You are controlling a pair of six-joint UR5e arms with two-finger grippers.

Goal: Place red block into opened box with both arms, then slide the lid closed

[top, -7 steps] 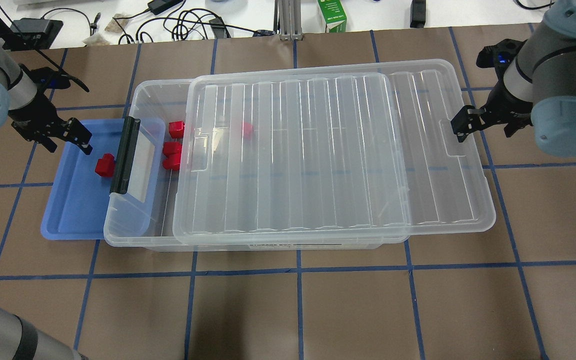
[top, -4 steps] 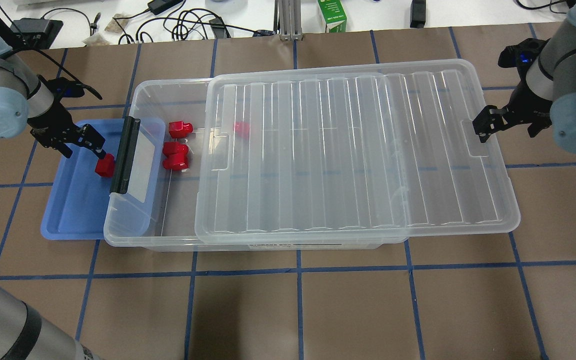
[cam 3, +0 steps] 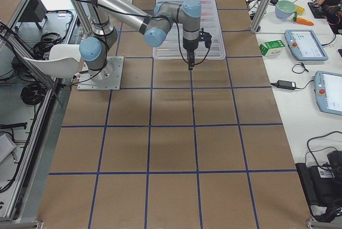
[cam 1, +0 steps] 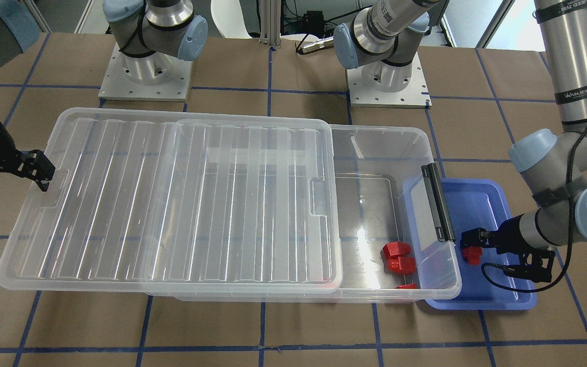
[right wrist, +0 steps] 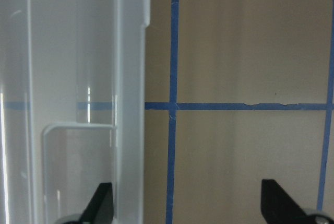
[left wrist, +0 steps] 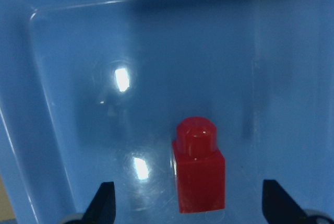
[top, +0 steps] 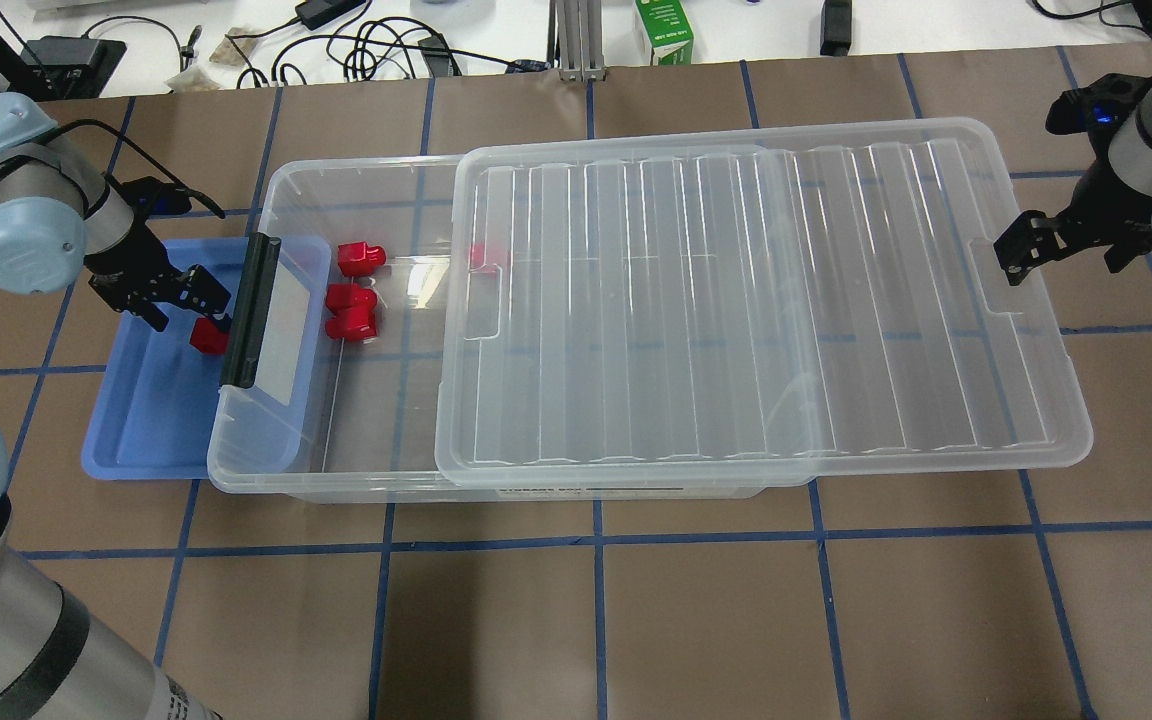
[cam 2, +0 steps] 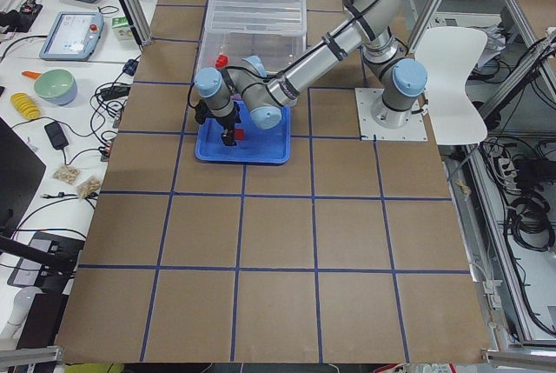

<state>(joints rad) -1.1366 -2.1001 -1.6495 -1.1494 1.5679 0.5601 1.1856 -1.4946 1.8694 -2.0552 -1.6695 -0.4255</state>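
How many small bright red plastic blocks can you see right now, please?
5 red blocks: one in the blue tray beneath the left gripper, three in the clear plastic box's uncovered end, one dimly under the clear lid's edge. The lid may hide more.

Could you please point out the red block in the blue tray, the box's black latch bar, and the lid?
red block [left wrist: 199,177], left wrist view, on its squarish body.
black latch bar [top: 248,312], overhead view, midway along the bar.
lid [top: 736,300], overhead view, on its ribbed middle.
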